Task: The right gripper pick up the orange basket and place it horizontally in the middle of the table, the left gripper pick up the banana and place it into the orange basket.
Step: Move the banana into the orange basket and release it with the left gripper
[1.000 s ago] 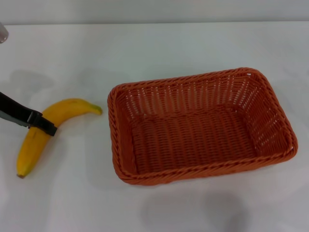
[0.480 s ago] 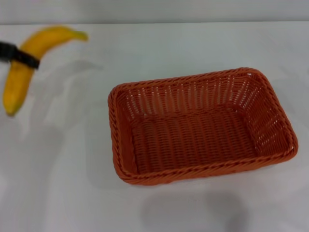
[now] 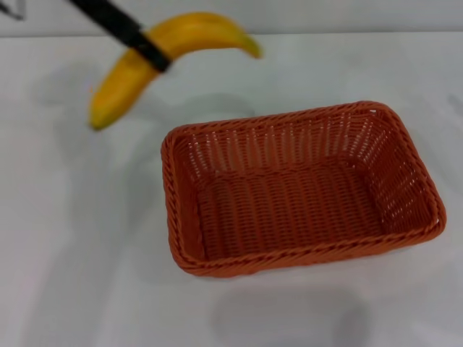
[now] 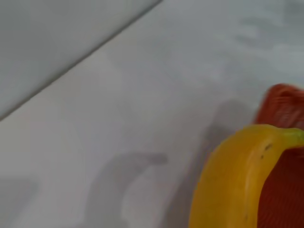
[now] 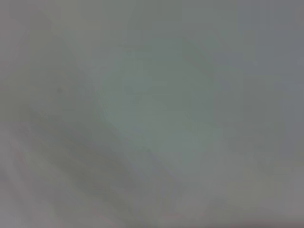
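Note:
The orange basket (image 3: 300, 189) lies lengthwise on the white table (image 3: 72, 275), a little right of centre, and is empty. My left gripper (image 3: 153, 54) is shut on the banana (image 3: 126, 76) and holds it in the air above the table, beyond the basket's far left corner. The banana's greenish tip points toward the basket. In the left wrist view the banana (image 4: 232, 180) fills the near corner, with the orange basket (image 4: 282, 156) behind it. The right gripper is out of view; its wrist view shows only a blank grey surface.
The table's far edge (image 3: 325, 32) meets a grey wall. Part of my left gripper shows at the far left corner. Bare white table (image 3: 72, 275) lies left of and in front of the basket.
The left gripper has lifted the banana off the table at the left and carried it up and rightward toward the basket. The basket has not moved.

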`<state>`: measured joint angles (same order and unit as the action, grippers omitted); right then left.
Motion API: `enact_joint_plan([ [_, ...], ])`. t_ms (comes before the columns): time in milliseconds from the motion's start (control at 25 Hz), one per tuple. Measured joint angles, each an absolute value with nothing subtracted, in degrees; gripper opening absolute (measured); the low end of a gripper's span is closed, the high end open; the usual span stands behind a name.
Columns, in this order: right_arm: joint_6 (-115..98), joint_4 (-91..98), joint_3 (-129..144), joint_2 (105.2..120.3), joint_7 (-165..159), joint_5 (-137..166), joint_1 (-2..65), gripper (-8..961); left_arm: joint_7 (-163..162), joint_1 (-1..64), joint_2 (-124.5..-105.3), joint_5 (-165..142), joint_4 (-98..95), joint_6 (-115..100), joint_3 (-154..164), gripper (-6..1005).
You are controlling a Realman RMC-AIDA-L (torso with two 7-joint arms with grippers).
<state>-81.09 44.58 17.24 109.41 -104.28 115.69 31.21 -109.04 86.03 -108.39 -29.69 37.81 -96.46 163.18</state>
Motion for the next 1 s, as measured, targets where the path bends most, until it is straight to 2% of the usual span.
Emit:
enact_joint_plan([
  [320,-81.51,45.03,19.25,109.28,-103.46,115.17,31.87,694,-111.28,94.25,-118.38,-30.92,37.01,-91.02,163.14,605],
  [400,-81.61,45.05,19.69,109.28,-103.29,115.01,31.89,694,-112.87,95.23,-119.08,-31.52,33.31,-89.01,163.15,613],
  [1000,-82.06,45.17,20.67,108.74,-101.47,113.9,30.88,693,-119.63,95.74,-119.27,-32.66,20.68,-82.31,163.04,667],
])
